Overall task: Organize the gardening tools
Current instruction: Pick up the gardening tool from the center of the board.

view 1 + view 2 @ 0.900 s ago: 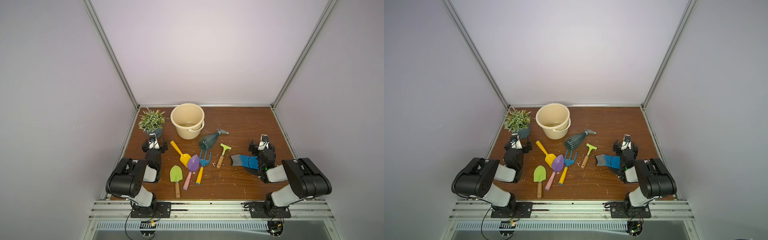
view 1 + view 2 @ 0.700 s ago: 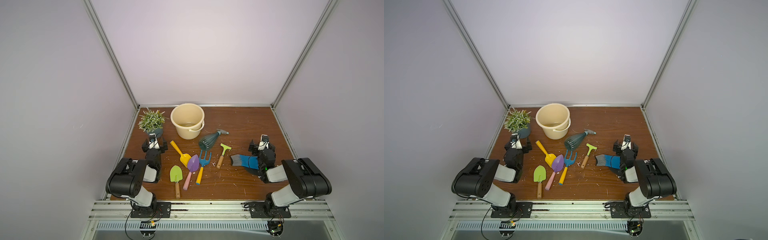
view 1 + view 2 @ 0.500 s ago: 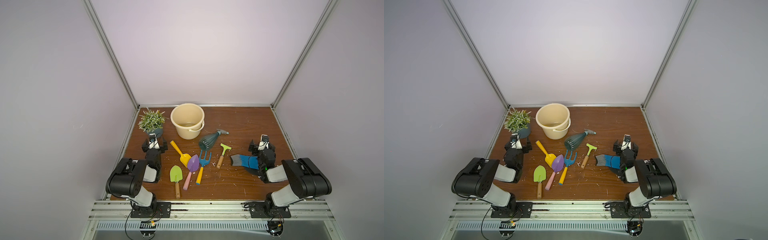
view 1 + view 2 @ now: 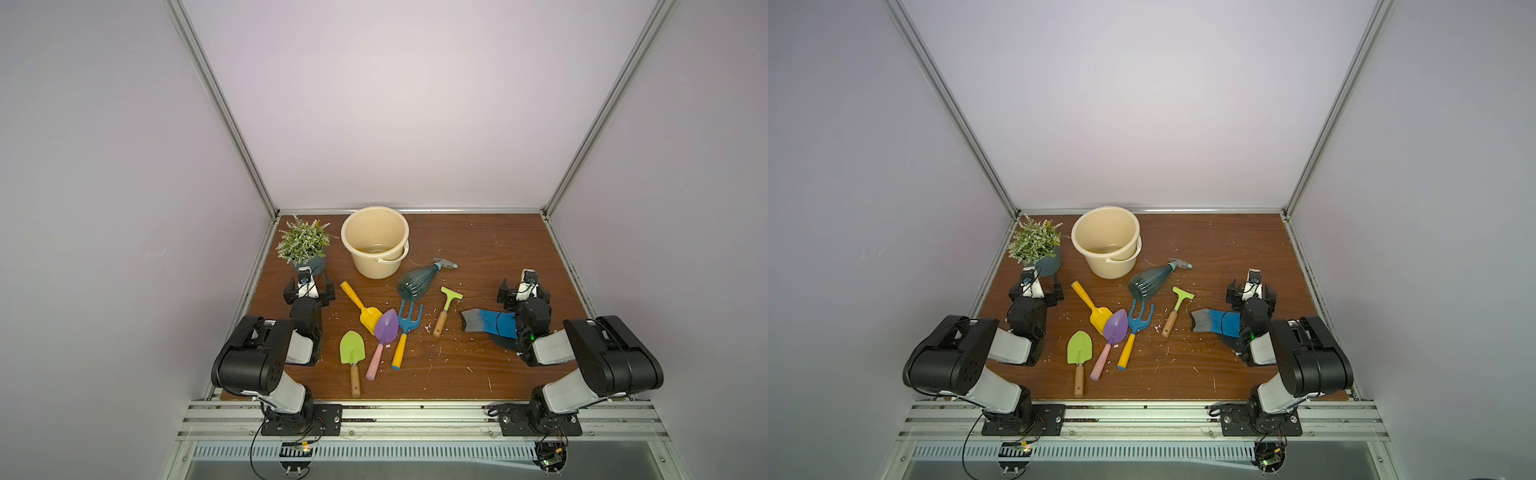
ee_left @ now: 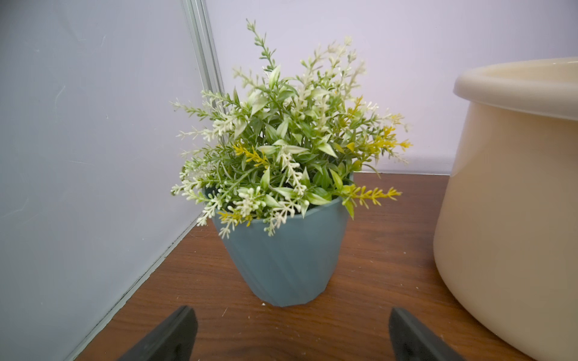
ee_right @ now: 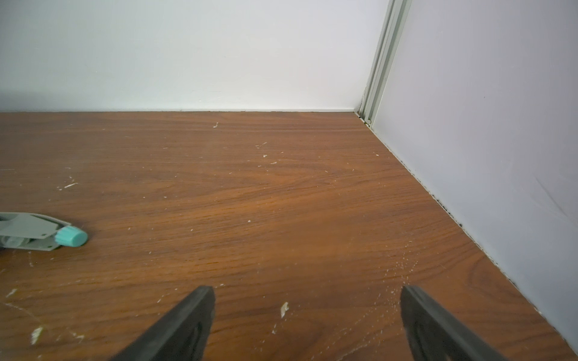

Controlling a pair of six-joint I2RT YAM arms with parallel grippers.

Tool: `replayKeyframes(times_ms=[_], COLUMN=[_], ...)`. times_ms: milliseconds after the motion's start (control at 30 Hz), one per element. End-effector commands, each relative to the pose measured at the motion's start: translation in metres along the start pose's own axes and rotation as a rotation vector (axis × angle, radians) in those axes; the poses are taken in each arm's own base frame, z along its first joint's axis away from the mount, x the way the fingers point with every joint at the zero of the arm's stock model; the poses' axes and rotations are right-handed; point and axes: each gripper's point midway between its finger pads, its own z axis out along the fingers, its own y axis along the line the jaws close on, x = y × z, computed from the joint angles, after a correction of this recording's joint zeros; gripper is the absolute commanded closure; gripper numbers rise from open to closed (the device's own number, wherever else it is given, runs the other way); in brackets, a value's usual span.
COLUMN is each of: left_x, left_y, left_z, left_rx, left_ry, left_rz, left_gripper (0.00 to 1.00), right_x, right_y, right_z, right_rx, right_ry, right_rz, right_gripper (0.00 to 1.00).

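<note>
Both grippers stand spread wide and hold nothing. The left gripper (image 4: 308, 286) sits low over the table (image 4: 478, 249), facing the one potted plant (image 4: 305, 245), with its two dark fingers (image 5: 172, 337) well apart in the left wrist view. The right gripper (image 4: 524, 291) sits low near the table's right side, over bare wood. Between the two arms lie six garden things, all flat on the table. Five are hand tools. One yellow scoop (image 4: 365, 309) has its blade partly under the blade of one purple trowel (image 4: 386, 328). One blue fork (image 4: 408, 320) with a yellow handle lies just beside that trowel. One lime-green trowel (image 4: 352, 349) lies alone nearer the front edge, and one lime-green hoe (image 4: 446, 303) lies right of the fork. The sixth is one teal spray bottle (image 4: 417, 280), on its side with its base near the fork's tines. One cream bucket (image 4: 374, 262) stands upright beside the plant. One blue-and-grey glove lies partly under the right arm. White flecks (image 6: 284, 308) dot the wood.
</note>
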Motion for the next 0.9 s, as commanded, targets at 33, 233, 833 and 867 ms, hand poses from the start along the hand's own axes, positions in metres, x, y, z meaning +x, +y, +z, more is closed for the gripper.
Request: replayKeyframes(times_ms=[33,233,833,867], left_x=[0.001,-0.006,-0.069,-0.074], left_y=[0.003,0.009,0.024,0.015], left_z=[0.002,-0.002,-0.005,-0.006], left_rx=[-0.002,-0.039,-0.069,-0.011], left_ry=[0.004,-0.013,0.136,0.138], left_rz=[-0.004,-0.011,-0.615,-0.609], left_gripper=[0.0,0.0,0.0,0.0], right_x=[-0.023,-0.03,-0.092,-0.092], right_y=[0.001,0.003,0.035,0.043], right_z=[0.003,0.003,0.027,0.028], right_rx=[-0.006,-0.018,-0.175,-0.22], right_ry=[-0.068,-0.086,0.271,0.296], right_rz=[0.038,0.034,0.622,0.64], right_gripper=[0.0,0.0,0.01,0.0])
